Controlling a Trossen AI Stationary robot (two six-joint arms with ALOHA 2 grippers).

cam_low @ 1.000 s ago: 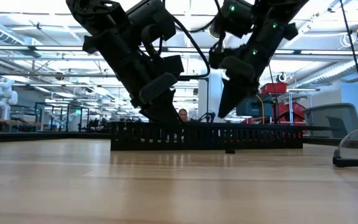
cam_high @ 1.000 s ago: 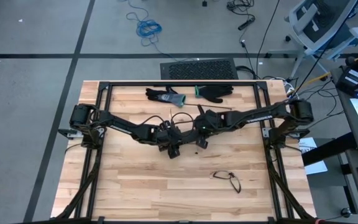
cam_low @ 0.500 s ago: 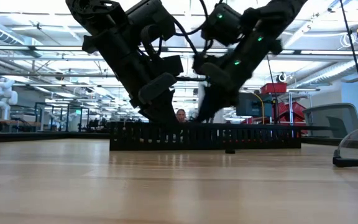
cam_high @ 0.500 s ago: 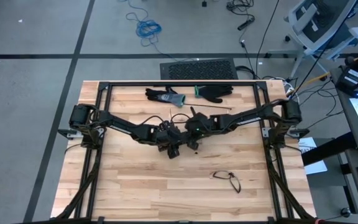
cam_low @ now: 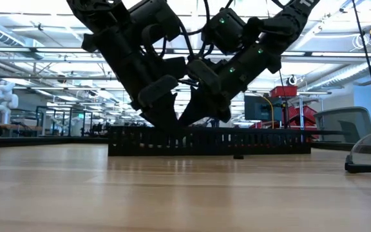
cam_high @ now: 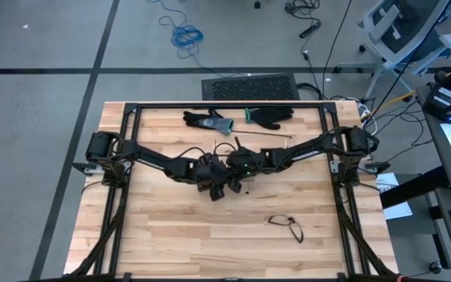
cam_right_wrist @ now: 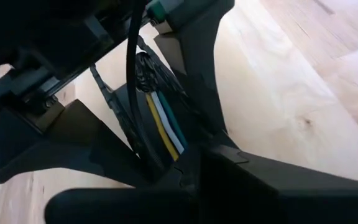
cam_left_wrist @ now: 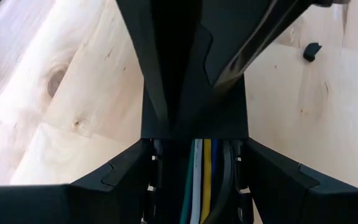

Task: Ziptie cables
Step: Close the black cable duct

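Observation:
A long black slotted duct (cam_low: 263,140) lies flat on the table, running left to right under both arms. The cables (cam_left_wrist: 204,168), green, white, yellow and blue wires, lie along its channel and also show in the right wrist view (cam_right_wrist: 163,127). My left gripper (cam_low: 165,122) straddles the duct left of its middle, shut on it. My right gripper (cam_low: 189,119) is shut. It slants down from the table's right, with its tips (cam_left_wrist: 225,78) over the duct's open top just beyond the left fingers. My left gripper pinches the duct's two long side walls (cam_left_wrist: 149,134) between its two fingers, which lie across the duct. They slant down at it from the table's left. The duct lies level with its bottom on the table. My right gripper: I cannot tell whether its shut tips touch the duct or the cables.
Two dark gloves (cam_high: 210,121) (cam_high: 271,116) lie at the far edge, with a thin rod (cam_high: 263,135) just nearer. A small black piece (cam_high: 248,188) sits close by the grippers. Glasses (cam_high: 286,225) lie toward the near right. Black frame rails (cam_high: 124,157) line the table's sides.
My right gripper has come down and toward the table's left, closing in on the duct and my left gripper, and it has tipped to a flatter slant. It has stayed shut.

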